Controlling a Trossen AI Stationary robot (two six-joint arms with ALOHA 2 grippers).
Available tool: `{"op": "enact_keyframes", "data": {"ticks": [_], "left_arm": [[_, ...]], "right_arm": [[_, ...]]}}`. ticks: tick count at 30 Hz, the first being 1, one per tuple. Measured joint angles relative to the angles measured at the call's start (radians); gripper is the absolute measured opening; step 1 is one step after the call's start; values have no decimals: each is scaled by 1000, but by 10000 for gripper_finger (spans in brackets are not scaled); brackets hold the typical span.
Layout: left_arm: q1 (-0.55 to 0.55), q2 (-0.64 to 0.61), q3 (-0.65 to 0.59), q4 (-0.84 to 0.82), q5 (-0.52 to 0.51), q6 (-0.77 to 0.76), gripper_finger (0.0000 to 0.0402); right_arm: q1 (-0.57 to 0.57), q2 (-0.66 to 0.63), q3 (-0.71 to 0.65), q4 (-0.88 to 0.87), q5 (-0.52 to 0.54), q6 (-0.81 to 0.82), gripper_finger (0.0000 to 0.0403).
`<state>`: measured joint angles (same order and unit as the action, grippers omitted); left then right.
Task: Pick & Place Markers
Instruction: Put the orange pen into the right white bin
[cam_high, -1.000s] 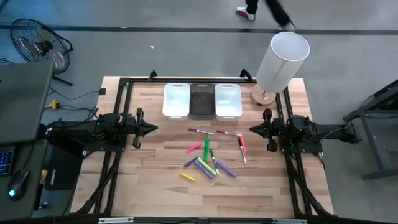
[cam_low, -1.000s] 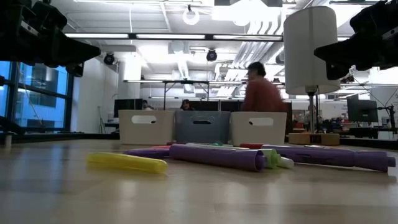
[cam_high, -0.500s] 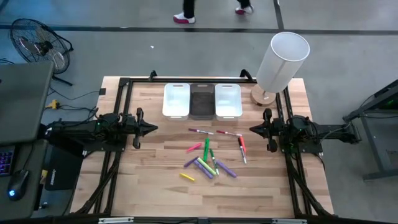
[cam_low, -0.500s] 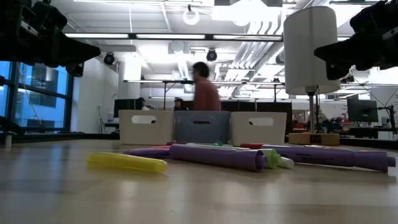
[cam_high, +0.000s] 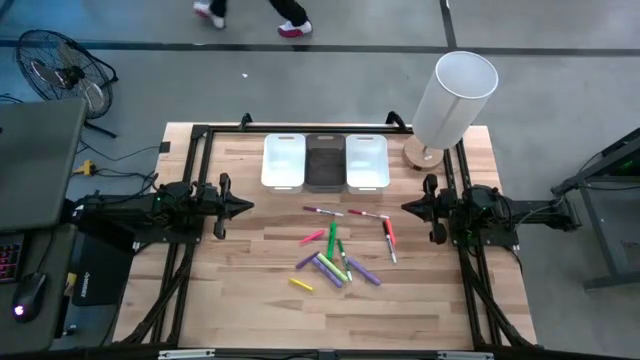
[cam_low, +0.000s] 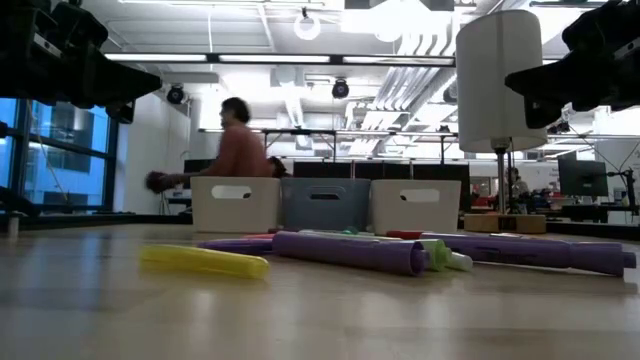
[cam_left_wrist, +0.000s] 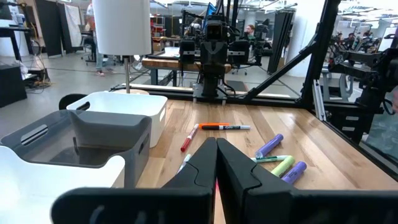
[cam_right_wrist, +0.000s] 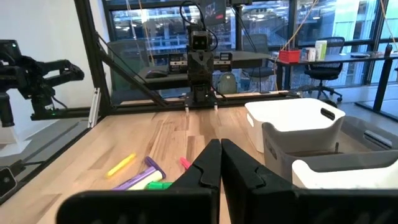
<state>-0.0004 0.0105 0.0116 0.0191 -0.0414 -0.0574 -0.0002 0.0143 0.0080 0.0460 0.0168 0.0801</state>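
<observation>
The task looks not yet started. All the markers (cam_high: 338, 250) lie loose on the wooden bench (cam_high: 240, 290), and from the high view the three bins (cam_high: 325, 161) at the far edge — two white with a dark one between — seem to hold nothing, so every marker is left to pick.

The left tool (cam_high: 240, 207) waits at the left side of the bench, its fingers pressed together and holding nothing, as the left wrist view shows. The right tool (cam_high: 412, 208) waits at the right side in the same closed, empty state.

The markers are slim pens and highlighters in pink, red, green, purple and yellow. They lie flat in a loose cluster between the two tools, just in front of the bins — some cross or touch each other, while a yellow one (cam_high: 300, 285) lies a little apart.
</observation>
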Motion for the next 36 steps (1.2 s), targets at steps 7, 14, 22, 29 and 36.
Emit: {"op": "enact_keyframes", "data": {"ticks": [7,14,22,29,36], "left_arm": [[0,0,0,0,0,0,1],[0,0,0,0,0,0,1],[0,0,0,0,0,0,1],[0,0,0,0,0,0,1],[0,0,0,0,0,0,1]], "right_arm": [[0,40,30,-100,6,166,0],[0,197,161,-331,45,418,0],[0,402,346,-528,29,671,0],[0,601,477,-668,22,817,0],[0,800,547,-726,-8,903,5]]}}
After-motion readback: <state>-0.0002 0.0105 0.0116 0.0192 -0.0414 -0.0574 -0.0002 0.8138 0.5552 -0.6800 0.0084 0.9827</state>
